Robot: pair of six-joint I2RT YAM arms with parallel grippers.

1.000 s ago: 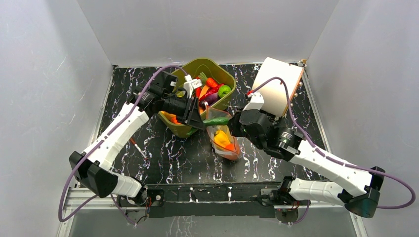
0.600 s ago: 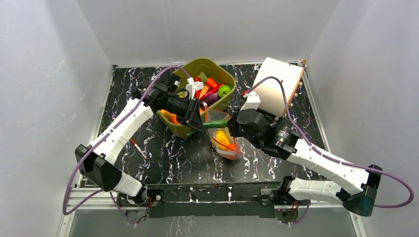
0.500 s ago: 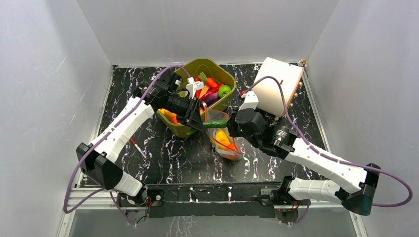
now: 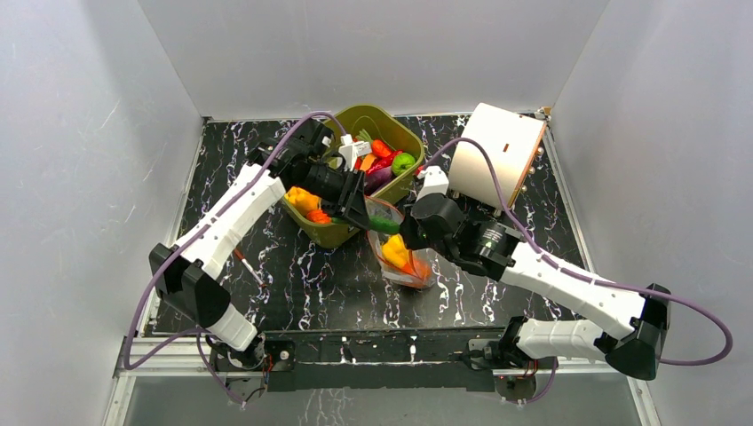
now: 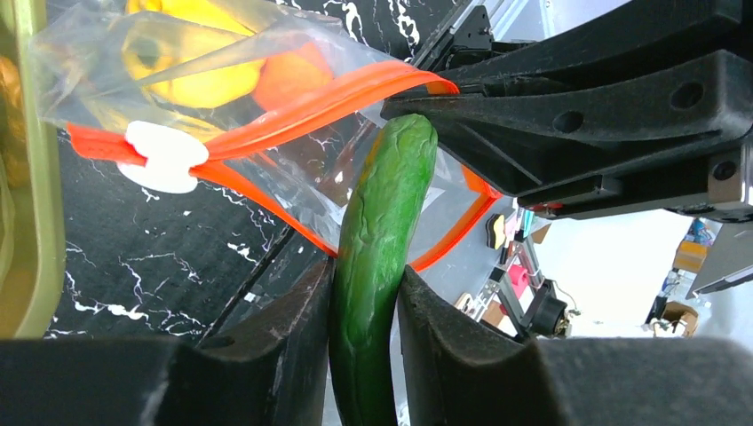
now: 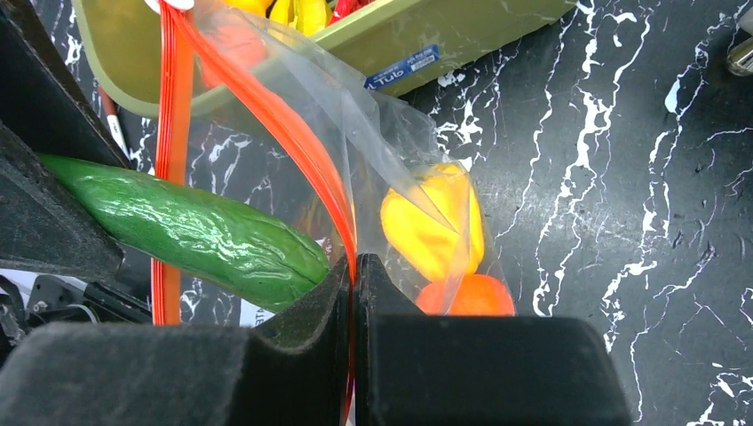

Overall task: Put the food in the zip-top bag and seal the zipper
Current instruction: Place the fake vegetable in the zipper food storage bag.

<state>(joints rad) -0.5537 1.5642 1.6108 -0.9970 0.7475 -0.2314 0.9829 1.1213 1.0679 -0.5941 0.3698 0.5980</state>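
Pinching floppy, slippery zip-top bag [image 6: 391, 133] by its zipper [image 6: 302, 160], right gripper [image 6: 353, 266] closed on it, beside tub [image 6: 444, 35]; clamping probably light, stiff, glossy cucumber [image 5: 391, 195] in left gripper [image 5: 366, 271], tip at bag mouth.

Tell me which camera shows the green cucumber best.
Left wrist view: the cucumber stands large between the fingers of the left end effector. The right wrist shows one end; the top view only a green sliver.
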